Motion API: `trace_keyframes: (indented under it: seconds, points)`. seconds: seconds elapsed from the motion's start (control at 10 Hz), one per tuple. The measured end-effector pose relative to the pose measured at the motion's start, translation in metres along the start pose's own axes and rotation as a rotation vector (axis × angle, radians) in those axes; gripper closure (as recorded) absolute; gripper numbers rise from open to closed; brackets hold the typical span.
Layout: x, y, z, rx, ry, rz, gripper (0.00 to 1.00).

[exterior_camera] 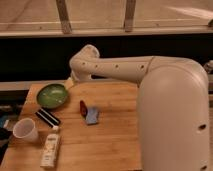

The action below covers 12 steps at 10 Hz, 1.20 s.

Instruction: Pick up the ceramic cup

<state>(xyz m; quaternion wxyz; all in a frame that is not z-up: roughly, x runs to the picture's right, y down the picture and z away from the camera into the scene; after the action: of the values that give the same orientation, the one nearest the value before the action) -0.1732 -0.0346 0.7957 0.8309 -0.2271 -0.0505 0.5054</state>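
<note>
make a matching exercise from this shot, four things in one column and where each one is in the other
1. ceramic cup
2. green bowl
3. blue pad
4. gripper

A. back left part of the table
B. middle of the table, beside a red object
C. left edge of the table, towards the front
D. by the bowl's far right rim

Pairs: 1-C, 2-A, 3-B, 4-D
</note>
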Motion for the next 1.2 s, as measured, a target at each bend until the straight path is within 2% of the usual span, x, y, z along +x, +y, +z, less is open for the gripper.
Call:
trace_keyframes:
  seconds: [0.2,0.4,0.5,0.7,1.0,1.2]
  points:
    - [-0.019,0.046,0.007,-0.063,-0.001,-0.09,0.2]
    - [-0.022,0.108,0.01,-0.123,0.01,-0.188,0.2]
    - [-0.02,0.129,0.011,-0.139,0.017,-0.219,0.2]
    - [-0.02,0.123,0.011,-0.128,0.016,-0.22,0.2]
    - [-0.02,0.126,0.011,-0.134,0.021,-0.217,0.2]
    - [-0.019,0.133,0.015,-0.116,0.059,-0.26,0.2]
